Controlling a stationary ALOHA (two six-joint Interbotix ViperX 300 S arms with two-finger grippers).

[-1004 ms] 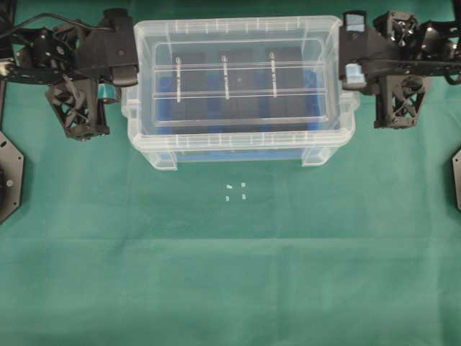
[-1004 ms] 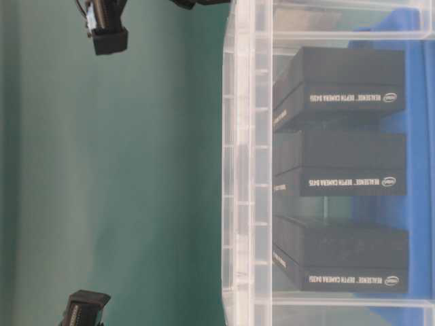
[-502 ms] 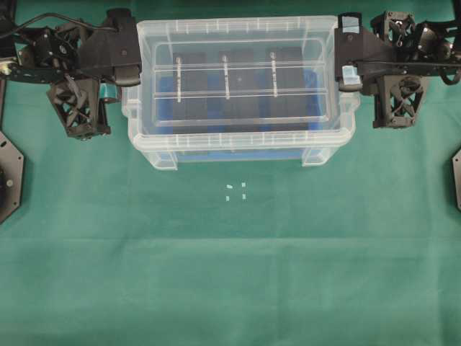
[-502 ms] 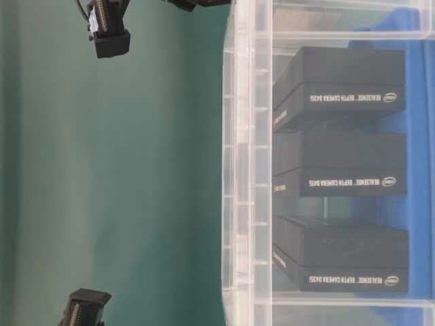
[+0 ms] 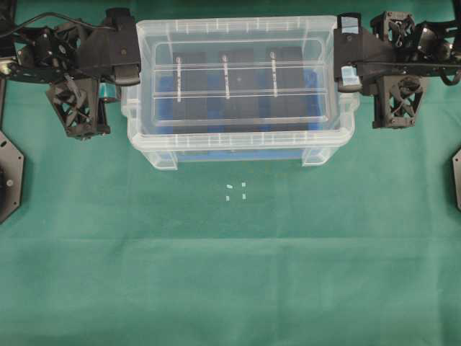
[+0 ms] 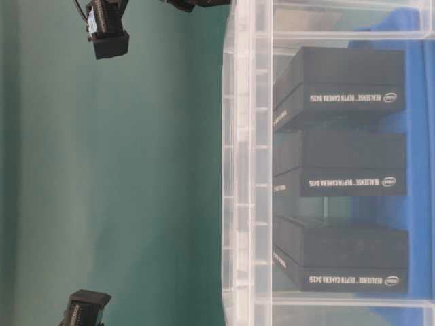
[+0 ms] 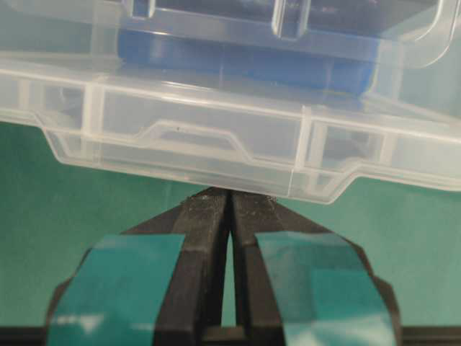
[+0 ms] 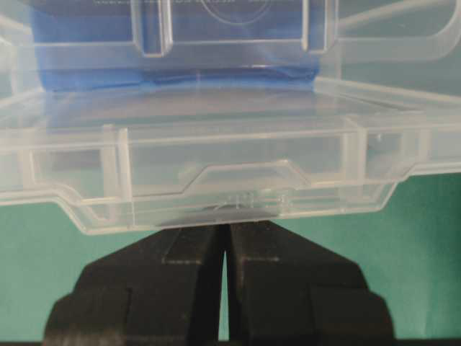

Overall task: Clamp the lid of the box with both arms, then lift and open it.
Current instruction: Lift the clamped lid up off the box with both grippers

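The clear box (image 5: 241, 148) stands at the back of the green cloth with three black oblong boxes (image 5: 227, 83) on its blue bottom. The flat clear lid (image 5: 241, 43) lies on top of it. My left gripper (image 5: 133, 72), marked with teal tape, is shut at the box's left end. In the left wrist view its tips (image 7: 230, 196) touch the underside of the clear end rim (image 7: 194, 137). My right gripper (image 5: 344, 72) is shut at the right end, and its tips (image 8: 223, 227) touch the clear end rim (image 8: 238, 180). I cannot tell lid rim from tub handle there.
Small white marks (image 5: 236, 191) lie on the cloth in front of the box. Black arm bases sit at the left edge (image 5: 11, 180) and the right edge (image 5: 455, 176). The table-level view shows the box wall (image 6: 245, 170) and arm parts (image 6: 105, 30).
The right gripper has shifted slightly inward against the box's end. The left arm has not moved. The box and lid have not moved.
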